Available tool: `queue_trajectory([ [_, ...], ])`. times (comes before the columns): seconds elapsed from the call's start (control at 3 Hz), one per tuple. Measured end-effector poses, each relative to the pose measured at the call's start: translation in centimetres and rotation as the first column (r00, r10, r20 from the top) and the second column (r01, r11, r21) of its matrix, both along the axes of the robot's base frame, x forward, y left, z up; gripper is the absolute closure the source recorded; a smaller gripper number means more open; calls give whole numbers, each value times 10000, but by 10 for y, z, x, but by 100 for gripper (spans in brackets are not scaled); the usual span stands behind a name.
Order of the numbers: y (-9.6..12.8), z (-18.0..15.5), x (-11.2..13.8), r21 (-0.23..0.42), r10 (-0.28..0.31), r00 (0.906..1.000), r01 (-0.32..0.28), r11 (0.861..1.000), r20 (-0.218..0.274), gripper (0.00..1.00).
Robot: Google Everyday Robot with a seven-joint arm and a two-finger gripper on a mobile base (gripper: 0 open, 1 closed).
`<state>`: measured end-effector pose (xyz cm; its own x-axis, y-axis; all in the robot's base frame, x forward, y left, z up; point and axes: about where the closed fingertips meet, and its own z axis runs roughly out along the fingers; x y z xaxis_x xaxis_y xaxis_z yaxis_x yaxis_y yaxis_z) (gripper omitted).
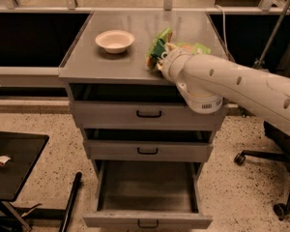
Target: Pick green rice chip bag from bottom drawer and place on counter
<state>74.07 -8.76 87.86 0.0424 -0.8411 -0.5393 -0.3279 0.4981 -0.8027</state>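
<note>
The gripper [160, 62] sits low over the right part of the counter [111, 67], close to its near edge, at the tip of a thick white arm [232, 83] that reaches in from the right. The arm's wrist covers most of it, so whether it is clamped on anything or has let go cannot be told. The green rice chip bag [157, 46] is right against the gripper on its far-left side, standing tilted on the counter with its crinkled top pointing up and away; a further patch of bright green shows just behind the wrist to the right. Left of the bag and apart from it, a white bowl [114, 40] rests upright on the counter. Below the counter the top drawer [149, 114] and the middle drawer [148, 150] each stand slightly ajar, with a dark gap above each front. The bottom drawer [147, 192] is pulled well out toward the near side, its grey floor bare. On the speckled floor to the left is a black side table [19, 170] with a small pale object [2, 160] on it, and at the right edge the wheeled base of an office chair [261, 156].
</note>
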Motion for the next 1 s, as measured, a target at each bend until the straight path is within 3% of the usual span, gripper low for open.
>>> queue_trajectory([
  [1.0, 0, 0, 0, 0, 1, 10000, -1, 10000, 1, 11],
])
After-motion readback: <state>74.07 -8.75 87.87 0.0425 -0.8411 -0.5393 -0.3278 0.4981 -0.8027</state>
